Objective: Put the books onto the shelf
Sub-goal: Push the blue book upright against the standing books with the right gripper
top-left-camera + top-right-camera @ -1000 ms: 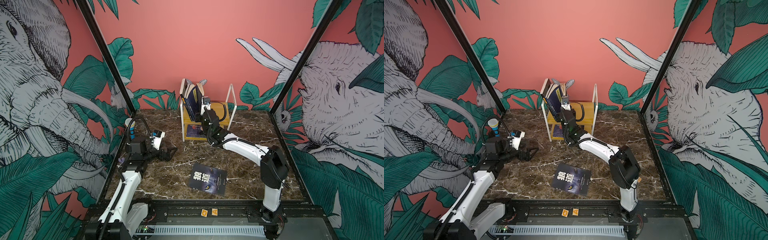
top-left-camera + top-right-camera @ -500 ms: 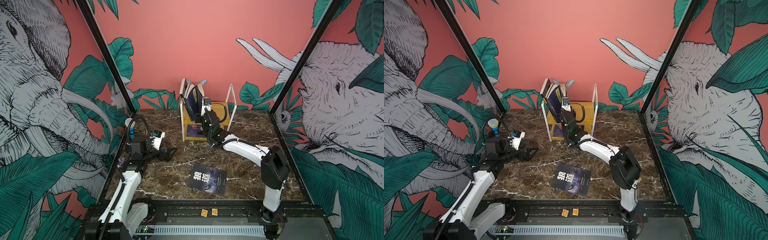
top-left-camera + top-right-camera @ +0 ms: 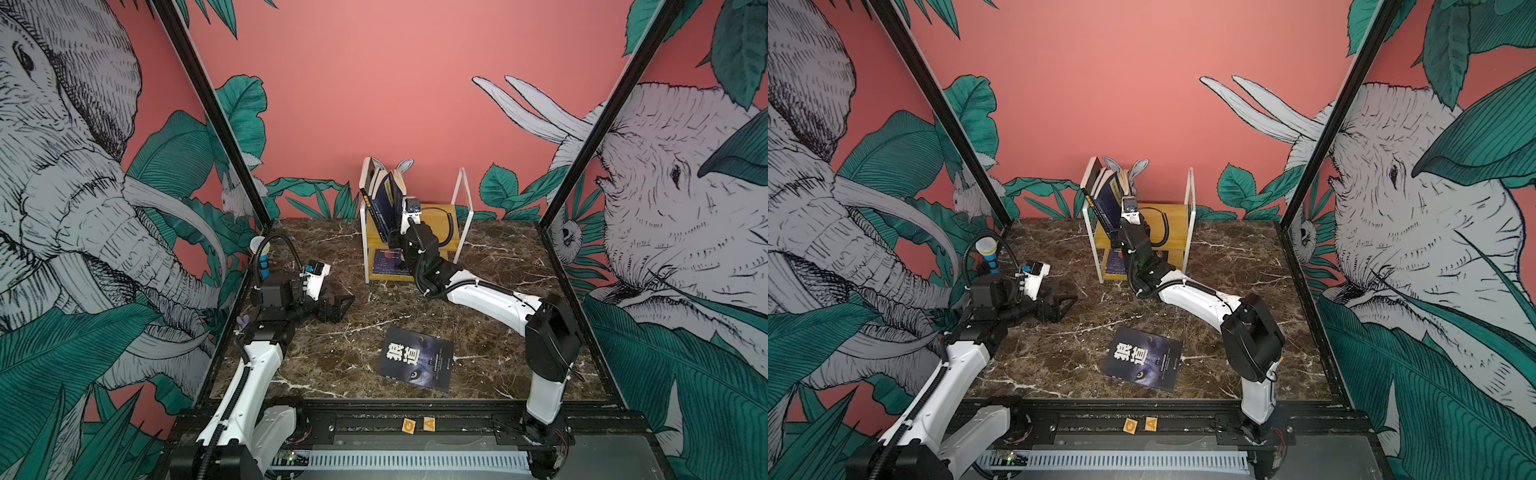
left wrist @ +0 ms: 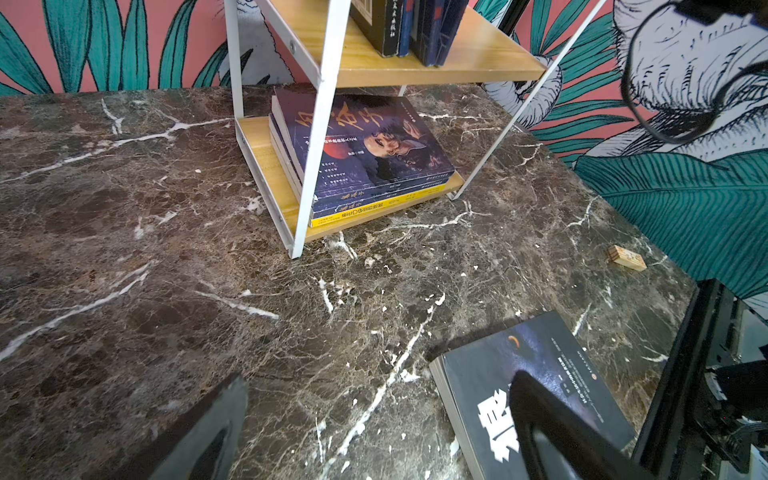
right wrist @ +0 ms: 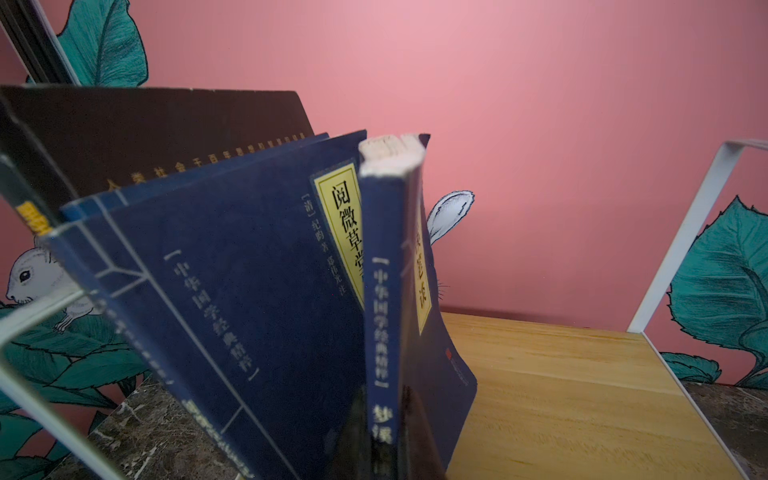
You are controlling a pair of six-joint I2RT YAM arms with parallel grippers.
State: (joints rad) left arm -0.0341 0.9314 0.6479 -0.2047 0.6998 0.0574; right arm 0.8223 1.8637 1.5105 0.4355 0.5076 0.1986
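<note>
The shelf (image 3: pixel 455 216) (image 3: pixel 1177 224) stands at the back centre, in both top views. Navy books (image 5: pixel 232 270) lean left on its top board (image 5: pixel 561 395). My right gripper (image 3: pixel 395 237) (image 5: pixel 384 419) is shut on the spine of the rightmost navy book (image 5: pixel 382 291), which stands upright on that board. Purple books (image 4: pixel 365 145) lie stacked on the lower board. A black book with a wolf eye (image 3: pixel 415 363) (image 4: pixel 552 374) lies flat on the marble at the front centre. My left gripper (image 3: pixel 338 305) (image 4: pixel 374 432) hangs open and empty, low at the left.
A brownish-black book (image 5: pixel 166 137) leans at the shelf's left end. A yellow-spined book (image 4: pixel 374 210) lies under the purple ones. A small wooden block (image 4: pixel 626 258) lies on the marble. A blue-handled microphone (image 3: pixel 261 257) stands by the left wall. Black frame posts flank the table.
</note>
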